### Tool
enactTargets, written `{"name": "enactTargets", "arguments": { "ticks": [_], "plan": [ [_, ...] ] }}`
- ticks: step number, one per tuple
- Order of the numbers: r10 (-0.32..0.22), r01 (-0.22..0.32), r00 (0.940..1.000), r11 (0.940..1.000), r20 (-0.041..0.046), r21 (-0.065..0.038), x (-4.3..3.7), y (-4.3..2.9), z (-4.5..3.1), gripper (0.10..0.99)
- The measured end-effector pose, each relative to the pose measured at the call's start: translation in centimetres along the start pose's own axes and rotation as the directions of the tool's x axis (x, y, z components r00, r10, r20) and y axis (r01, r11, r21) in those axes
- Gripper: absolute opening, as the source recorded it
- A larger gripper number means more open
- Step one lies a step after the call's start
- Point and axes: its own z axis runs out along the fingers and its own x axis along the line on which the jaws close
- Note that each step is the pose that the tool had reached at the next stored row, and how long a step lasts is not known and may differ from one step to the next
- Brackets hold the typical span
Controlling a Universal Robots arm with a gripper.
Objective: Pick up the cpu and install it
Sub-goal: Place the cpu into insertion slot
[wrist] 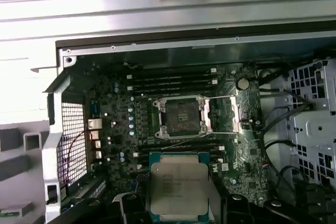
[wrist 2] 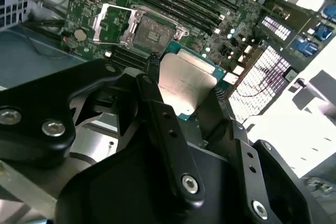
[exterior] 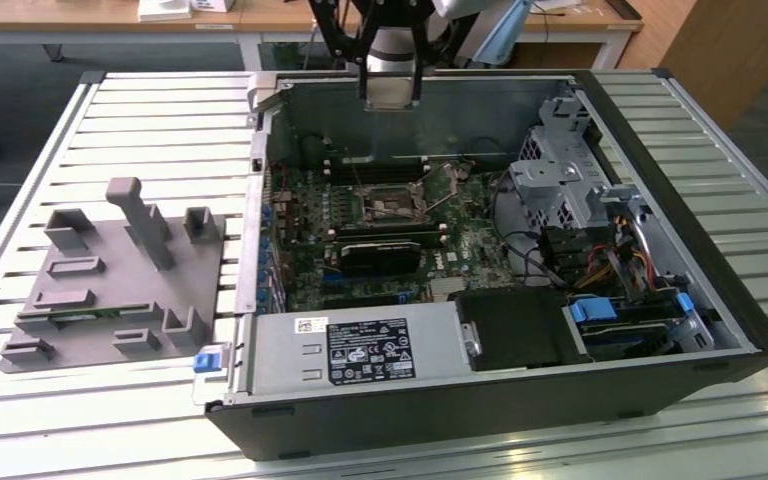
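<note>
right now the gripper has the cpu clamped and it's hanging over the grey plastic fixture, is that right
Not quite. The gripper does have the cpu clamped, but it hangs over the motherboard inside the open computer case, as the first wrist view shows; the grey plastic fixture sits beside the case.

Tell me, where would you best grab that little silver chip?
By two opposite edges, coming from above its flat metal top. The cpu is thin and flat, so probably only its edges give purchase; the gripper holds it just so.
</note>
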Motion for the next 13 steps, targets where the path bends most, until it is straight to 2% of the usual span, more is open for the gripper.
{"name": "enactTargets", "arguments": {
  "ticks": [3, 7, 10, 13],
  "plan": [
    [0.055, -0.055, 0.9985, 0.9985, 0.0039, 0.000, 0.00, 0.00, 0.06, 0.533],
    [0.127, -0.127, 0.9919, 0.9919, 0.0089, -0.001, 0.00, -0.01, 0.13, 0.533],
    [0.181, -0.181, 0.9834, 0.9835, 0.0126, -0.001, 0.00, -0.01, 0.19, 0.533],
    [0.233, -0.233, 0.9724, 0.9725, 0.0162, -0.002, 0.00, -0.01, 0.24, 0.533]
  ]
}}
